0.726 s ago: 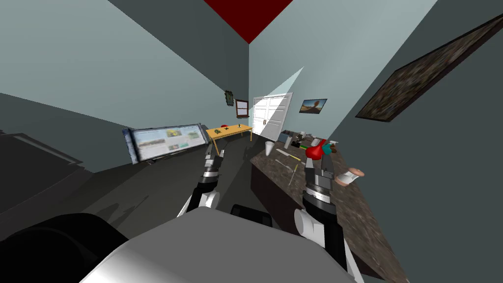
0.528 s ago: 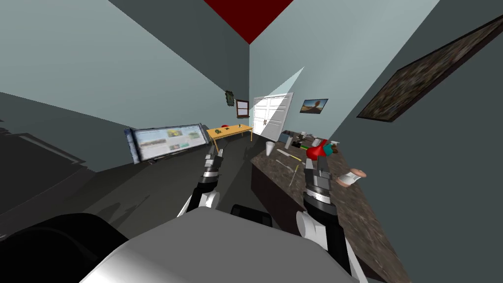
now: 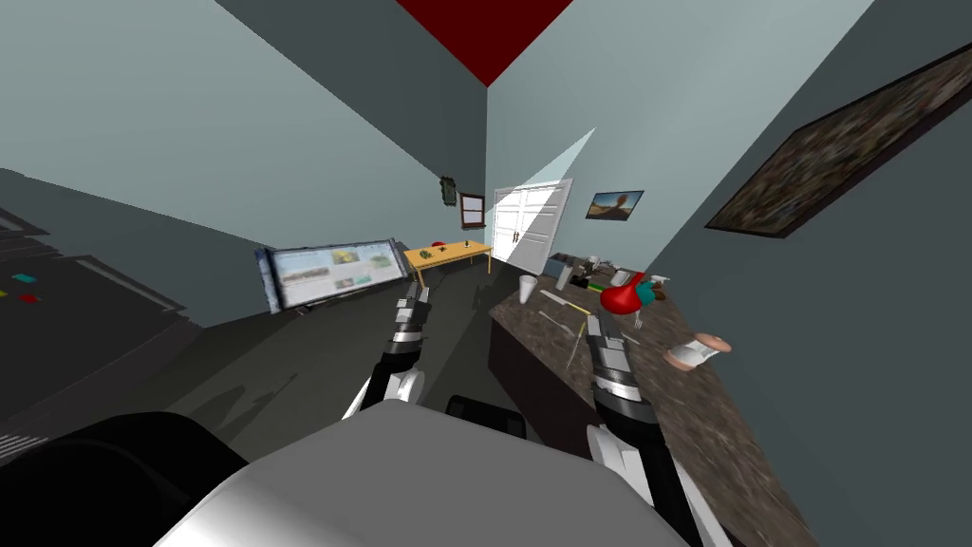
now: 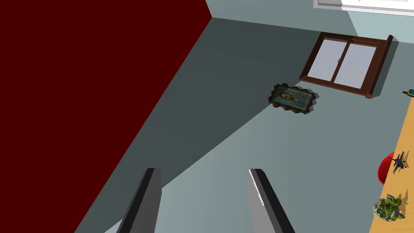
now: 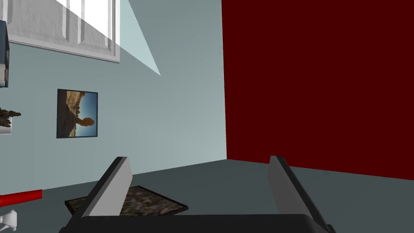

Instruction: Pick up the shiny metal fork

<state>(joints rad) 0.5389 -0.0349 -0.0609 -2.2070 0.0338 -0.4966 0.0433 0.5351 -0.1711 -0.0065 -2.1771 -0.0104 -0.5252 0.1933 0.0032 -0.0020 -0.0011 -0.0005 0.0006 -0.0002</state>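
You see your right end effector [image 3: 594,325] by the dark tabletop [image 3: 683,418], fingers apart; the left end effector [image 3: 416,296] is also apart.

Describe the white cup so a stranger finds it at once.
Find the dark speckled counter along the right-hand wall. Toward its far end, by the edge facing the room, stands the white cup. Unlike the slim utensils lying flat nearby, it is upright and tapered.
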